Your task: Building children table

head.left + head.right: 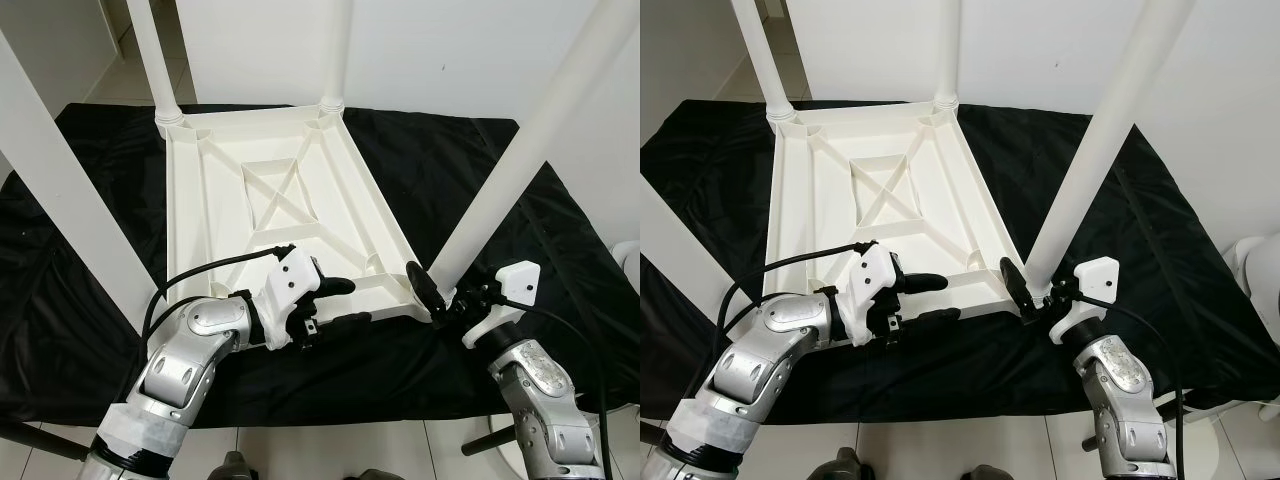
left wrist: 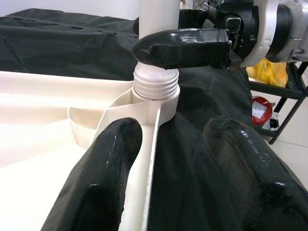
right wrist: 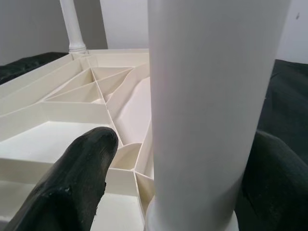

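**A:** so where's the table at right now?

**B:** the white tabletop [image 1: 280,215] is lying upside down on a black cloth [image 1: 470,190] on a work table, ribbed underside facing up. All four white legs stick up from its corners. The near right leg [image 1: 520,160] sits in its corner socket, and you can see the screw thread at its base in the left wrist view.

**A:** and the grippers?

**B:** right gripper [image 1: 1032,288] has its fingers spread around the bottom of that near right leg, one black finger [image 3: 72,187] on each side. Left gripper [image 1: 335,300] hovers over the near edge of the tabletop, fingers [image 2: 103,178] apart with nothing between them, pointing toward that same corner.
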Motion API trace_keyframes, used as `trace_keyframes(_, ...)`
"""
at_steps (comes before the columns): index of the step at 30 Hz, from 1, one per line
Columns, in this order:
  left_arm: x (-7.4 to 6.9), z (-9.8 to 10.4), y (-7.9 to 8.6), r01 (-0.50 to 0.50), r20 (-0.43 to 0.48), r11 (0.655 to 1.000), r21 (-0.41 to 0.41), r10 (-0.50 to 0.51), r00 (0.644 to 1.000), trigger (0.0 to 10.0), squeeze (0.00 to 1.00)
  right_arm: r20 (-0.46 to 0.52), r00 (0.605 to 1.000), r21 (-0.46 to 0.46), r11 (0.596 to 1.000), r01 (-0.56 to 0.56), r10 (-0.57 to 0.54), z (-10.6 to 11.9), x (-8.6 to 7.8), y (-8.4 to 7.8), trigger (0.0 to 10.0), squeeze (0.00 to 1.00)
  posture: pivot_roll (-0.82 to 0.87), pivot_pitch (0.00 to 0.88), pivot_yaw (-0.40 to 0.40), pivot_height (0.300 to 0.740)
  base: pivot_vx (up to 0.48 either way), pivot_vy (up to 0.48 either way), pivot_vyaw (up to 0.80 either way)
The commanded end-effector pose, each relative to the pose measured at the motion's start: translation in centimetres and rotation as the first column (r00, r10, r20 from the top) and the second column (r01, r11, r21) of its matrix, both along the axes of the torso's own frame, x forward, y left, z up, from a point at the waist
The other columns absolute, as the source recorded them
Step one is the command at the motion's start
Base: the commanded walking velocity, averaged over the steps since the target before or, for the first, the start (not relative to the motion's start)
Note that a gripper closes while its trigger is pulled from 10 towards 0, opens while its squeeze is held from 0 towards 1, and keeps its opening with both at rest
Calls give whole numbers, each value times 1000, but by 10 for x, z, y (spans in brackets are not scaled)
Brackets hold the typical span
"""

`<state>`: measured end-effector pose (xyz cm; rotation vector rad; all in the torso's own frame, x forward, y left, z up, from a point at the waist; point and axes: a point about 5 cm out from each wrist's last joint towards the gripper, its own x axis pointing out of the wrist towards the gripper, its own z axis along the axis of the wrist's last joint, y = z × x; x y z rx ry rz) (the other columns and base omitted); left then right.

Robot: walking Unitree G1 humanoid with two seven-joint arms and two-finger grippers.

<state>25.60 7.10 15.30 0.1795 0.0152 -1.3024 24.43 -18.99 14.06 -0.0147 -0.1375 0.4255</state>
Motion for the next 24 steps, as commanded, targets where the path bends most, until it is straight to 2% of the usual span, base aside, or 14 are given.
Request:
trace_keyframes(1, 10, -1, 3, -169, 25, 986, 0, 169, 985, 10000, 0, -3, 1000, -20, 1000, -16, 16, -2, 0, 1, 10000, 0, 13, 21, -20, 740, 0, 0, 0)
trace_keyframes(9, 0, -5, -2, -54, 9, 998, 29, 54, 998, 10000, 0, -63, 996, -107, 992, -74, 67, -16, 6, -4, 10000, 0, 23, 8, -8, 740, 0, 0, 0)
trace_keyframes(10, -1, -7, -3, -46, 13, 998, 42, 46, 999, 10000, 0, -80, 994, -112, 990, -84, 75, -20, 7, -5, 7569, 0, 19, 1, -7, 740, 0, 0, 0)
trace_keyframes(11, -2, -8, -3, -44, 18, 998, 52, 44, 999, 10000, 0, -90, 993, -113, 989, -90, 80, -23, 7, -6, 7569, 0, 19, 1, -7, 740, 0, 0, 0)
trace_keyframes(12, -2, -8, -4, -44, 23, 998, 53, 43, 999, 10000, 0, -94, 992, -116, 989, -90, 80, -25, 8, -6, 4745, 0, 18, 0, -7, 740, 0, 0, 0)
trace_keyframes(14, -2, -8, -4, -45, 27, 998, 53, 43, 999, 10000, 0, -94, 992, -118, 989, -89, 78, -25, 8, -6, 4745, 0, 15, 0, -7, 740, 0, 0, 0)
trace_keyframes(15, -1, -8, -4, -46, 30, 998, 50, 45, 999, 10000, 0, -90, 993, -123, 989, -84, 73, -25, 9, -7, 706, 0, 11, 0, -6, 740, 0, 0, 0)
trace_keyframes(19, 1, -7, -5, -48, 35, 998, 48, 47, 998, 10000, 0, -84, 994, -133, 988, -83, 73, -25, 12, -9, 706, 0, 9, 0, -5, 740, 0, 0, 0)
trace_keyframes(20, 1, -7, -5, -48, 35, 998, 48, 47, 998, 10000, 0, -84, 994, -131, 988, -85, 75, -25, 12, -9, 0, 0, 9, 0, -5, 740, 0, 0, 0)
trace_keyframes(21, 1, -7, -5, -49, 35, 998, 48, 47, 998, 10000, 0, -85, 993, -129, 988, -87, 76, -25, 12, -9, 0, 0, 6, 0, -4, 740, 0, 0, 0)
trace_keyframes(23, 4, -6, -8, -52, 46, 998, 41, 50, 998, 10000, 0, -76, 995, -128, 989, -70, 61, -23, 14, -9, 0, 0, -2, 0, -3, 740, 0, 0, 0)
trace_keyframes(24, 9, -4, -12, -63, 58, 998, 28, 61, 996, 10000, 0, -53, 999, -142, 990, -10, 3, -19, 18, -10, 0, 0, -6, 0, -3, 740, 0, 0, 0)
